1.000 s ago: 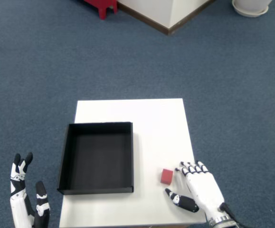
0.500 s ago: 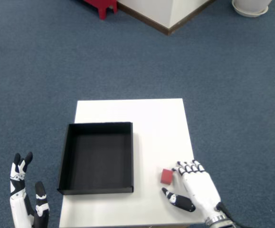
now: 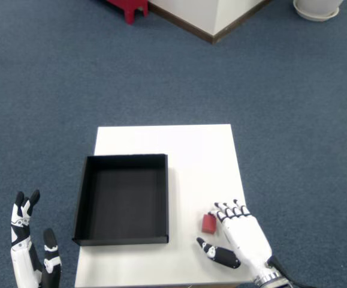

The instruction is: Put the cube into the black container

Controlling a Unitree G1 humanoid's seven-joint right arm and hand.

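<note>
Head view: right white five-finger hand [image 3: 240, 237] is released, fingertips [image 3: 221, 211] touching the small red cube [image 3: 208, 222] on the white square worktop [image 3: 191, 150]. Close thumb and fingers squarely on opposite faces before lifting. Cube's slightly longer axis runs 12-to-6. Black open-top rectangular container [image 3: 80, 198] lies at 9 o'clock.

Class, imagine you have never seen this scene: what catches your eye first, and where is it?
A small red cube near the white table's front right, with the right hand spread over it, fingertips at its edge. Left of it sits a large empty black container.
</note>
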